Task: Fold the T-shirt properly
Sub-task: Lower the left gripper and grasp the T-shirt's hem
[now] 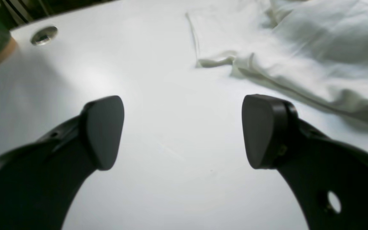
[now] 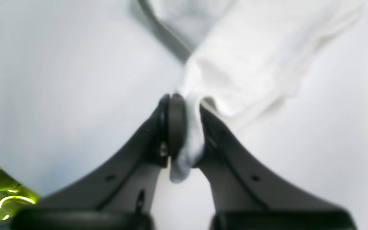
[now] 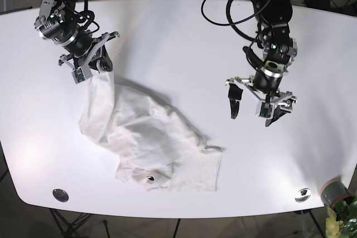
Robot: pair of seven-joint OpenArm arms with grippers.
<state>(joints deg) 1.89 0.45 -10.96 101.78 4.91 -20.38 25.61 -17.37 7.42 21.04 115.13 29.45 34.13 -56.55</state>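
Observation:
The white T-shirt point(image 3: 148, 137) lies crumpled on the white table point(image 3: 178, 37), left of centre, with one end lifted toward the upper left. There my right gripper point(image 3: 99, 68) is shut on that raised fold. The right wrist view shows the cloth point(image 2: 244, 64) pinched between the jaws of the right gripper point(image 2: 188, 108), a bit of fabric hanging below the pads. My left gripper point(image 3: 252, 112) hovers open over bare table to the right of the shirt. In the left wrist view, the left gripper point(image 1: 184, 131) holds nothing and the shirt point(image 1: 315, 51) lies beyond its right finger.
Two metal grommets point(image 3: 60, 194) point(image 3: 303, 194) sit near the table's front edge; one grommet point(image 1: 44, 35) shows in the left wrist view. A potted plant point(image 3: 337, 199) stands off the front right corner. Cables hang behind the left arm.

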